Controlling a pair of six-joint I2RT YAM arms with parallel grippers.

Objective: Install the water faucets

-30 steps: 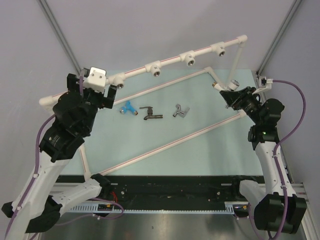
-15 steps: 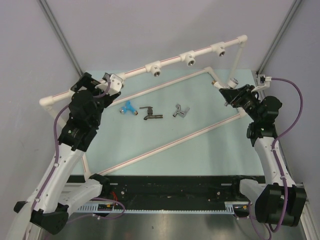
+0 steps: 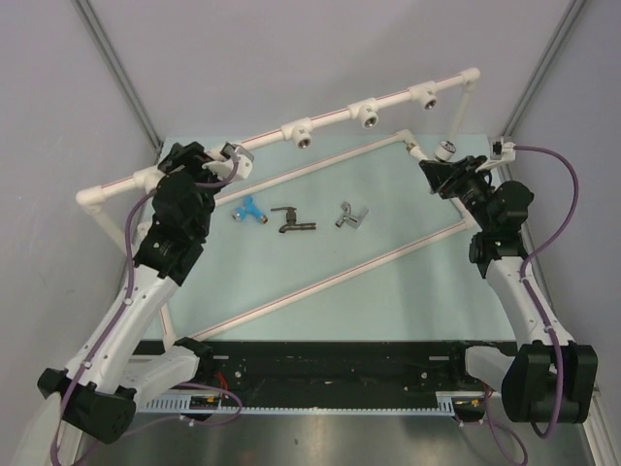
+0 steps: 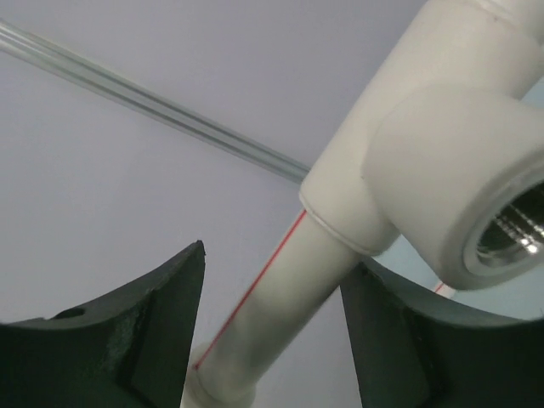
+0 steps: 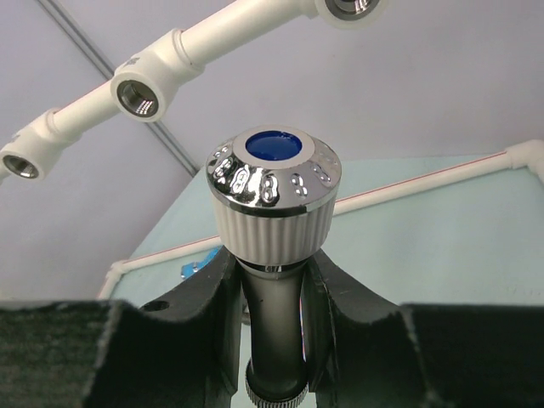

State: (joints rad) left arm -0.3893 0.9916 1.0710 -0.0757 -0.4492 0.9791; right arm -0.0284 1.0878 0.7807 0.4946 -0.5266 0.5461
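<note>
Beside the tee (image 4: pixel 425 161), left claw (image 4: pixel 276 268) straddles pipe (image 4: pixel 255 319); right claw (image 5: pixel 270 285) grips faucet (image 5: pixel 272 212).

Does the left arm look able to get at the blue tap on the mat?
Probably yes. The blue tap lies uncovered near the left pincer, nothing between them. The pincer is open astride the white pipe, holding nothing.

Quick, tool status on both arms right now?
Left tool: open, fingers either side of the white pipe, not clamped.
Right tool: shut on the white faucet, gripping its dark stem.
</note>
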